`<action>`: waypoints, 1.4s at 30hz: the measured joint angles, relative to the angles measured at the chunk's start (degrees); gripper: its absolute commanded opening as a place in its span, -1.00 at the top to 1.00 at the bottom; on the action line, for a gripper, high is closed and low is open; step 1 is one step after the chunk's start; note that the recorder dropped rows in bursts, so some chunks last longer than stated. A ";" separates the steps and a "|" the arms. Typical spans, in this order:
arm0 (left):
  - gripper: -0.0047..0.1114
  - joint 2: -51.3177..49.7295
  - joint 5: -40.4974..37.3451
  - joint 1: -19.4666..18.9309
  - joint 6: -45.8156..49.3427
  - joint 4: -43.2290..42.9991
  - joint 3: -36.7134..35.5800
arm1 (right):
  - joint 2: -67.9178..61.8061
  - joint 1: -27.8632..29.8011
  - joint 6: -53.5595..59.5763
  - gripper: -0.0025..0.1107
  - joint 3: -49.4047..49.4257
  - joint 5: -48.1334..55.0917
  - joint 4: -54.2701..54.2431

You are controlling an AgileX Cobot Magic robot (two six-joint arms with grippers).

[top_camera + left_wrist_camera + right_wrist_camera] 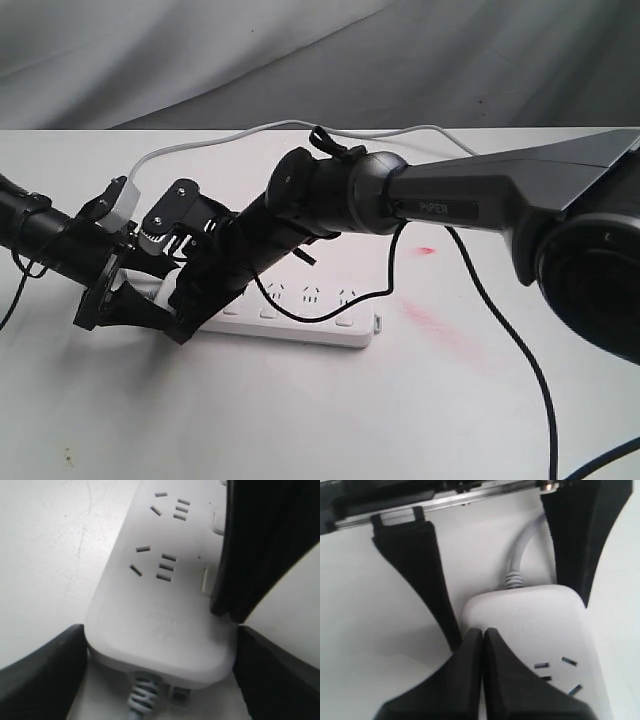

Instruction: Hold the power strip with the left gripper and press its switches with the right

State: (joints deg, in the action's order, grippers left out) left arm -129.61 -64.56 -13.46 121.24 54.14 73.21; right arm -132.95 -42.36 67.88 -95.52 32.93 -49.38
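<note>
- Power strip lies flat on tabletop, well in from far edge. Its cord loops back twd that far edge.
- L hand: fingers spread wide, one on each side of strip's cord end. Both look to touch its sides, so it's pinching the strip across its width.
- Prob. reason: clamp keeps the strip from sliding or tipping when it's pushed from above.
- R hand: fingers pressed together into one blunt tip, holding nothing. Likely shaped that way to act as a single poker, narrow enough for one button.
- R tip is down at the cord end, right by the switches, at the one nearest the cord. Can't tell if it's on the button or on the casing beside it.
- R arm reaches across over L hand, so both crowd the same end. Exterior view hides most of that end.
- My read: step in hand is the end-switch press. Can't tell whether any switch is already down.
- Risks: an off-centre tip cd slip off the button edge. Grip is at one end only, so the free end cd pivot.
</note>
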 measured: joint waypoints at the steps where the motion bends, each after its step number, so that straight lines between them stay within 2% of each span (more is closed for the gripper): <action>1: -0.16 0.00 0.00 0.00 0.00 0.00 0.00 | 0.00 0.00 0.36 0.96 0.10 -0.80 -0.41; 10: -0.16 0.00 0.00 0.00 0.00 0.00 0.00 | 2.04 0.00 3.02 0.96 0.88 -1.87 -3.21; 20: -0.16 0.00 0.00 0.00 0.00 0.00 0.00 | 2.96 0.00 3.44 0.96 7.56 -5.19 -4.52; 28: -0.16 0.00 0.00 0.00 0.00 0.00 0.00 | 3.06 0.10 6.73 0.96 7.99 -8.22 -7.92; 42: -0.16 0.00 0.00 0.00 0.00 0.00 0.00 | 1.30 0.21 7.28 0.96 7.63 -7.19 -10.28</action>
State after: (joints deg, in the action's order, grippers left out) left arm -129.61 -64.56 -13.46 121.24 54.14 73.21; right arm -131.65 -42.15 75.16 -87.90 25.74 -59.66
